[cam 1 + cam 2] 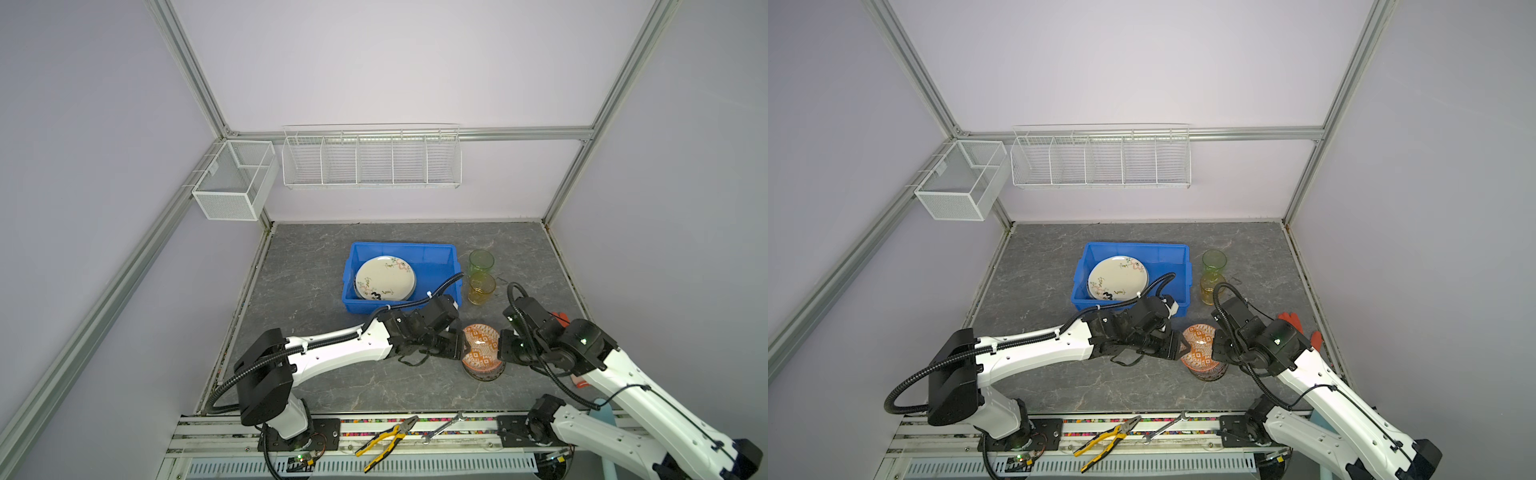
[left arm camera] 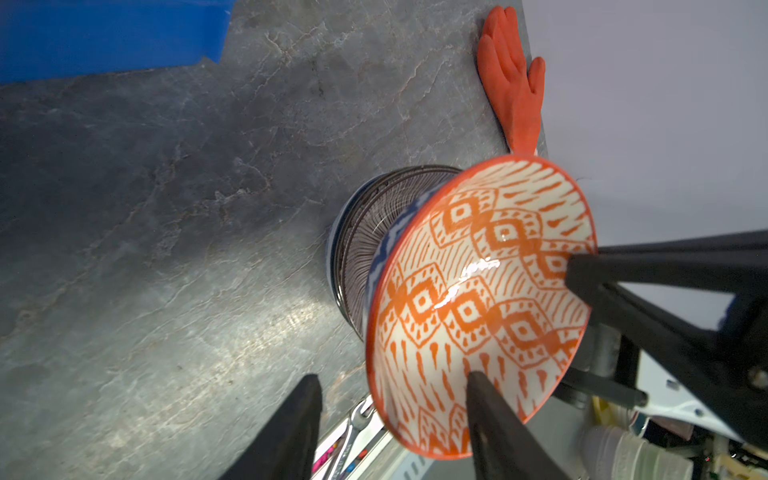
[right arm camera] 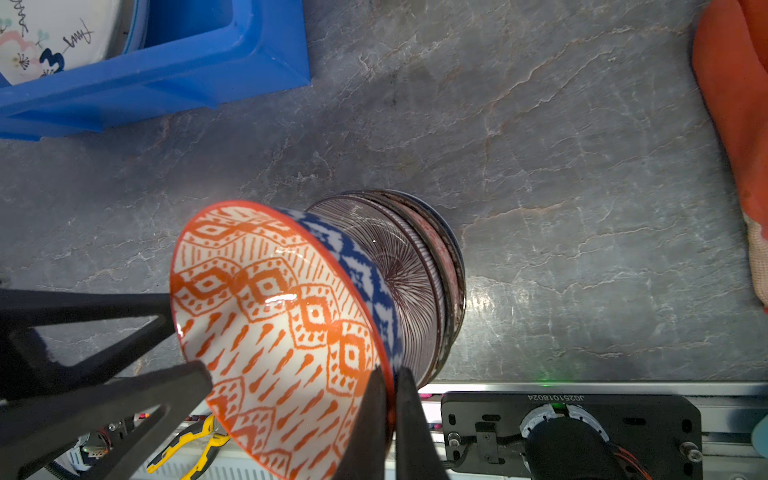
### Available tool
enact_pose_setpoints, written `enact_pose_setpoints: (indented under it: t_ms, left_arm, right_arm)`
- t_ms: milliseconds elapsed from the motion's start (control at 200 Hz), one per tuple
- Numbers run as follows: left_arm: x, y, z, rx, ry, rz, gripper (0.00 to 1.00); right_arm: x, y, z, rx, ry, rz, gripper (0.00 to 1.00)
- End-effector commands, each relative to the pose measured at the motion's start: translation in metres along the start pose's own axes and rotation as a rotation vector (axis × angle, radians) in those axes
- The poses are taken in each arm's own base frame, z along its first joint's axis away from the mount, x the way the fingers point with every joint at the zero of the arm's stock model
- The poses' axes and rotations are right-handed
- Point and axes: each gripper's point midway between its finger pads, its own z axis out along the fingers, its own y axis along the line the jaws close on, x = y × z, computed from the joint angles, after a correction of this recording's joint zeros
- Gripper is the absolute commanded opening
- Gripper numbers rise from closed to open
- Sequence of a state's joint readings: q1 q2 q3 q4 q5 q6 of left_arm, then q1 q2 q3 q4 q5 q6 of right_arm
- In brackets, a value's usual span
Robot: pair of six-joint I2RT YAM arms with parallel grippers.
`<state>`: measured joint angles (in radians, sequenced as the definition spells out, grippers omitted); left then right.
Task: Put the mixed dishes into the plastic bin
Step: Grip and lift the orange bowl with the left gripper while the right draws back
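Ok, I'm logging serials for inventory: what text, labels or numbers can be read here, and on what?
"JQ251018024": white print, seen upside down in the right wrist view, on the black metal base plate.
Cream floral plate in the bright blue plastic bin: dark scribbles, one resembling "3", not legible as words.
Orange patterned ceramic bowl: pattern only, no text.
Nothing else is readable.

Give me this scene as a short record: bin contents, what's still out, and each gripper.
bin: blue plastic bin holds cream floral plate
glasses: green glass and amber glass upright, outside bin
held: orange-patterned bowl, tilted over stack of patterned bowls
right gripper: shut on bowl rim
left gripper: open, fingers straddling opposite rim
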<state>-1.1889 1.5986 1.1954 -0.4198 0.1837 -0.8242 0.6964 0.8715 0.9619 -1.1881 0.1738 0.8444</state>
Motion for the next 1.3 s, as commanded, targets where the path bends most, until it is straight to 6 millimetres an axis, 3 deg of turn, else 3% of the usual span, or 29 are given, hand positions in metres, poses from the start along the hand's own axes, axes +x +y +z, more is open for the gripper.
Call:
enact_pose_setpoints:
  t_ms: [0, 185, 600, 785, 840, 980, 1105, 1295]
  left_arm:
    - [-0.002, -0.007, 0.003, 0.000, 0.008, 0.006, 0.49]
    - [-0.001, -0.006, 0.008, -0.016, 0.020, 0.004, 0.43]
    - [0.002, -0.007, 0.014, -0.044, 0.074, 0.009, 0.17]
    - [0.002, -0.006, 0.014, -0.048, 0.074, 0.007, 0.00]
    - [0.002, -0.006, 0.014, -0.049, 0.073, 0.008, 0.00]
    - [0.001, -0.007, 0.010, -0.048, 0.067, 0.012, 0.00]
    - [0.000, -0.009, 0.006, -0.042, 0.056, 0.015, 0.00]
    - [-0.004, -0.016, -0.002, -0.032, 0.048, 0.034, 0.00]
  right_arm:
    - [-0.008, 0.010, -0.009, -0.058, -0.032, 0.008, 0.07]
    - [-0.008, 0.012, -0.009, -0.064, -0.028, 0.005, 0.07]
    - [-0.009, 0.011, -0.008, -0.058, -0.028, 0.002, 0.07]
    - [-0.009, 0.014, -0.009, -0.072, -0.029, 0.003, 0.07]
    - [-0.010, 0.015, -0.009, -0.078, -0.030, 0.005, 0.08]
    - [-0.011, 0.018, -0.011, -0.094, -0.039, 0.011, 0.17]
    - [-0.013, 0.021, -0.014, -0.113, -0.049, 0.014, 0.33]
    - [-0.016, 0.022, -0.027, -0.147, -0.074, 0.032, 0.70]
